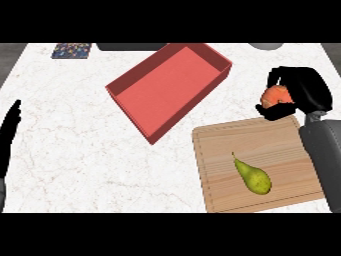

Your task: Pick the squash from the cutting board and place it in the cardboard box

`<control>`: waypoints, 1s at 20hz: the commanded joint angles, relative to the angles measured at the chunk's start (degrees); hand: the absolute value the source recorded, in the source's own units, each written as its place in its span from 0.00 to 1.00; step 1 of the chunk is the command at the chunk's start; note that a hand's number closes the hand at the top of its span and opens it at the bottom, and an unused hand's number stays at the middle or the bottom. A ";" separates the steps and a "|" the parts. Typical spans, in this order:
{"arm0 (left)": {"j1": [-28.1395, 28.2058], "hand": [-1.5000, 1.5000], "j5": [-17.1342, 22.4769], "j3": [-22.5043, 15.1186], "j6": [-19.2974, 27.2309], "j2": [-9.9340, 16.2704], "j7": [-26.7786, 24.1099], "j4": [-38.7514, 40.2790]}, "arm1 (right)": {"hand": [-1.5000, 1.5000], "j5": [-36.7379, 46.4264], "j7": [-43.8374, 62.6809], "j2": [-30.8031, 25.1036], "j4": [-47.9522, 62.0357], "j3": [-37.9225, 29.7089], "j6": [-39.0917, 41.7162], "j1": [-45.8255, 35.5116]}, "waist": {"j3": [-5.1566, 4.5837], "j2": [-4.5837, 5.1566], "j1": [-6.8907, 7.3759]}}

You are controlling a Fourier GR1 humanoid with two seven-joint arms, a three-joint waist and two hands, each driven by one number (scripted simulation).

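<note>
Here the right hand (303,94) curls its fingers round the orange squash (277,94) just beyond the cutting board (225,145); the left hand (2,137) rests open, well apart from it.

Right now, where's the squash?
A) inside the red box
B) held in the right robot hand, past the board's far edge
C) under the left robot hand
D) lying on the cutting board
B: the right robot hand curls round the orange squash above the counter just beyond the cutting board, where only a pear lies; the red box holds nothing.
</note>
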 commanded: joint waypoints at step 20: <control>-0.98 0.50 -2.52 -1.14 -0.58 -2.62 -0.58 -1.34 | 1.00 -9.75 10.33 15.90 11.79 -5.36 2.23 -31.00 | 0.02 0.74 2.33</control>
